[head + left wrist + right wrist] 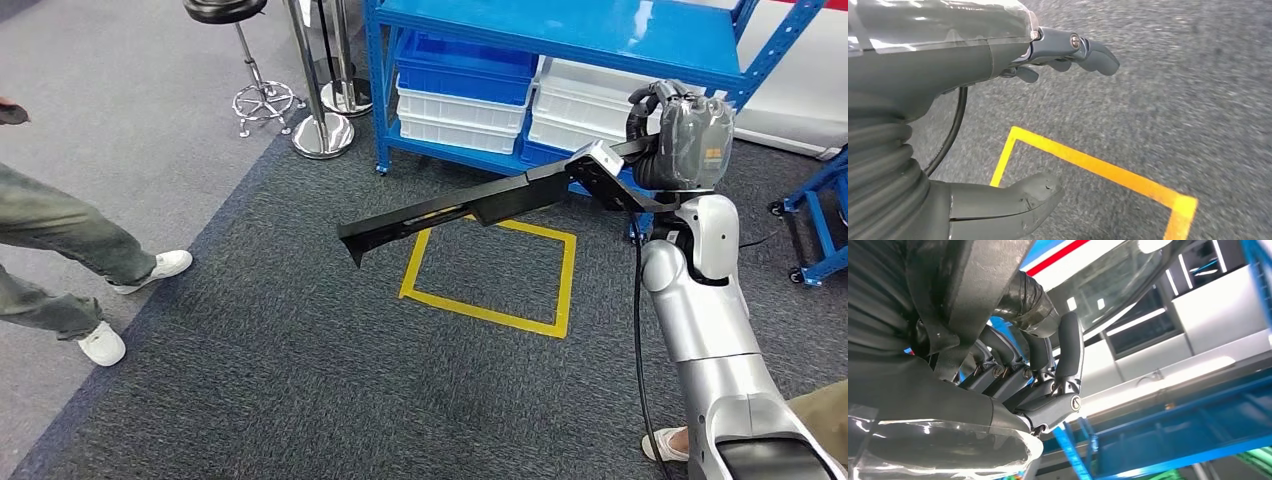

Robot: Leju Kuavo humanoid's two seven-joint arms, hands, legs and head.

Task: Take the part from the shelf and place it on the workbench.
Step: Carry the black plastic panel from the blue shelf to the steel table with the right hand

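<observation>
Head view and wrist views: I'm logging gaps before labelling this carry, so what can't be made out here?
- Long black plastic part: its held end is hidden by the right hand in the head view.
- Right hand's fingers: what they wrap is dark and cropped in the right wrist view.
- Grey carpet: motion-blurred beyond the open left hand.
- Workbench: not visible.

no legible text, labels, brands or numbers anywhere
</observation>
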